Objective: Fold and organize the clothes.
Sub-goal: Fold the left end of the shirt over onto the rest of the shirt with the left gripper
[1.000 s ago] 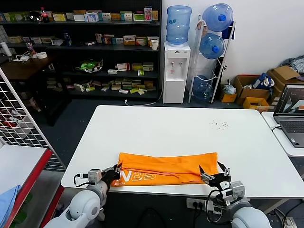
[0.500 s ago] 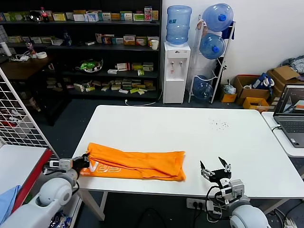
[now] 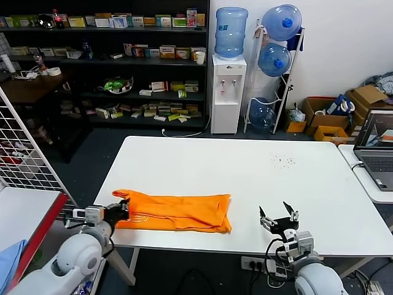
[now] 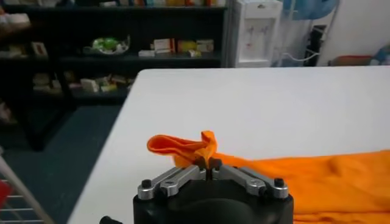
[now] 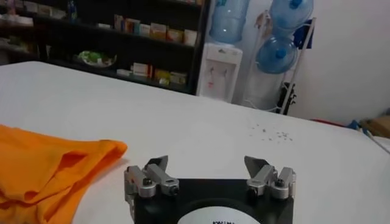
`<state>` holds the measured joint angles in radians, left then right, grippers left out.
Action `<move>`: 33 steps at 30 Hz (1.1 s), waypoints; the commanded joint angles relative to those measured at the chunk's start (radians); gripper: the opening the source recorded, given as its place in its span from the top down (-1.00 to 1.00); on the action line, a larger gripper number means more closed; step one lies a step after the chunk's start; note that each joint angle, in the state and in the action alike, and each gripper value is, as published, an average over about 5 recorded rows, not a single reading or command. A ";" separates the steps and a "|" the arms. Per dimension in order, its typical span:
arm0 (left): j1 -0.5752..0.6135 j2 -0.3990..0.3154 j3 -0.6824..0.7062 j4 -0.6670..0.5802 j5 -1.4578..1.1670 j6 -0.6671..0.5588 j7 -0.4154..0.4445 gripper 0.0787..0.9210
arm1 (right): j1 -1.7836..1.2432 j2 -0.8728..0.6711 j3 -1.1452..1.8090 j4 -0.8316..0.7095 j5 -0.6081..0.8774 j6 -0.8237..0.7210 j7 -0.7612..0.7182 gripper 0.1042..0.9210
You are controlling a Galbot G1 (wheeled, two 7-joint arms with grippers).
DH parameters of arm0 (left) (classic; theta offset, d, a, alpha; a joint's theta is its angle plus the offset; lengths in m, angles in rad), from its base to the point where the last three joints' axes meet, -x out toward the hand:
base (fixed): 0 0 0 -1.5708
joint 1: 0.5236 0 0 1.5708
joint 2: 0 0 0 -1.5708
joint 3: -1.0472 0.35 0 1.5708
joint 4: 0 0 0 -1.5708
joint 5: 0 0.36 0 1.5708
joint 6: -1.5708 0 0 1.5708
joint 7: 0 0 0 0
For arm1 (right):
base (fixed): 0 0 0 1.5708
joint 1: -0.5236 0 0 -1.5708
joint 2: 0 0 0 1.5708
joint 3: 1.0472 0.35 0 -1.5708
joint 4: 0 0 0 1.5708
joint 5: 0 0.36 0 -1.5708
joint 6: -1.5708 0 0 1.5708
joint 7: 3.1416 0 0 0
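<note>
A stockroom-like workspace: dark shelves (image 3: 123, 55) of boxed goods, water dispenser (image 3: 228, 92), spare bottles, white table (image 3: 245, 178)

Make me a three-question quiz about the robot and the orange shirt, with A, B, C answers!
1. Where on the table is the T-shirt?
A. near front edge, robot's left
B. far corner
C. on the laptop

2. What colour is the T-shirt?
A. blue
B. orange
C. green

3. What is the left gripper doing?
A. hanging open
B. pinching the T-shirt
C. holding a bottle

Answers:
1 A, it lies along the near edge.
2 B, bright orange cloth.
3 B, its jaws are closed on a fold, while the right gripper sits open and empty.
</note>
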<state>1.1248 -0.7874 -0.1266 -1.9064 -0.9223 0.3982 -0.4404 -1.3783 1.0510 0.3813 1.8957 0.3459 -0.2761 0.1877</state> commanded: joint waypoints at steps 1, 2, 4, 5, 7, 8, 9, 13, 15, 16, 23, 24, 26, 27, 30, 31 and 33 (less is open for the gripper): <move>-0.106 -0.250 0.167 -0.035 -0.015 0.010 -0.062 0.94 | 0.031 0.022 -0.009 -0.035 0.019 -0.008 0.006 -0.76; -0.124 -0.274 0.179 -0.023 -0.011 0.007 -0.063 0.94 | 0.036 0.026 -0.010 -0.043 0.018 -0.007 0.006 -0.76; -0.150 -0.312 0.201 -0.003 -0.005 0.005 -0.065 0.94 | 0.045 0.031 -0.011 -0.055 0.017 -0.007 0.006 -0.76; -0.163 -0.330 0.214 0.004 -0.003 0.005 -0.066 0.94 | 0.050 0.033 -0.011 -0.062 0.017 -0.006 0.007 -0.76; -0.183 -0.360 0.235 0.017 -0.001 0.004 -0.069 0.94 | 0.058 0.034 -0.010 -0.074 0.017 -0.007 0.007 -0.76; -0.195 -0.376 0.246 0.024 0.000 0.003 -0.071 0.94 | 0.062 0.035 -0.010 -0.080 0.018 -0.007 0.007 -0.76; -0.204 -0.389 0.255 0.031 -0.001 0.003 -0.072 0.94 | 0.066 0.035 -0.010 -0.084 0.018 -0.008 0.008 -0.76; -0.226 -0.433 0.287 0.051 -0.003 0.005 -0.078 0.94 | 0.079 0.037 -0.010 -0.096 0.019 -0.011 0.009 -0.76; -0.226 -0.442 0.304 0.051 -0.003 0.007 -0.079 0.94 | 0.084 0.037 -0.010 -0.100 0.020 -0.013 0.010 -0.76; -0.225 -0.443 0.313 0.051 -0.003 0.009 -0.079 0.94 | 0.086 0.037 -0.010 -0.101 0.020 -0.013 0.010 -0.76; -0.204 -0.442 0.367 0.073 0.026 0.000 -0.050 0.94 | 0.091 0.037 -0.009 -0.104 0.023 -0.014 0.011 -0.76; -0.201 -0.447 0.369 0.078 0.031 -0.010 -0.041 0.94 | 0.091 0.038 -0.009 -0.104 0.022 -0.014 0.010 -0.76; -0.196 -0.461 0.372 0.095 0.051 -0.042 -0.024 0.94 | 0.090 0.041 -0.010 -0.104 0.021 -0.014 0.010 -0.76; -0.195 -0.471 0.370 0.107 0.061 -0.058 -0.017 0.94 | 0.090 0.043 -0.010 -0.104 0.021 -0.014 0.010 -0.76; -0.195 -0.500 0.361 0.140 0.076 -0.097 -0.007 0.87 | 0.089 0.050 -0.013 -0.102 0.018 -0.013 0.010 -0.76; -0.195 -0.508 0.358 0.148 0.076 -0.113 -0.004 0.82 | 0.088 0.051 -0.015 -0.102 0.017 -0.013 0.010 -0.76; -0.193 -0.517 0.354 0.155 0.073 -0.145 -0.003 0.70 | 0.087 0.055 -0.017 -0.100 0.014 -0.013 0.009 -0.76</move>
<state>0.9400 -1.2221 0.1992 -1.8185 -0.8873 0.3634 -0.4760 -1.2957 1.0987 0.3663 1.7997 0.3617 -0.2894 0.1973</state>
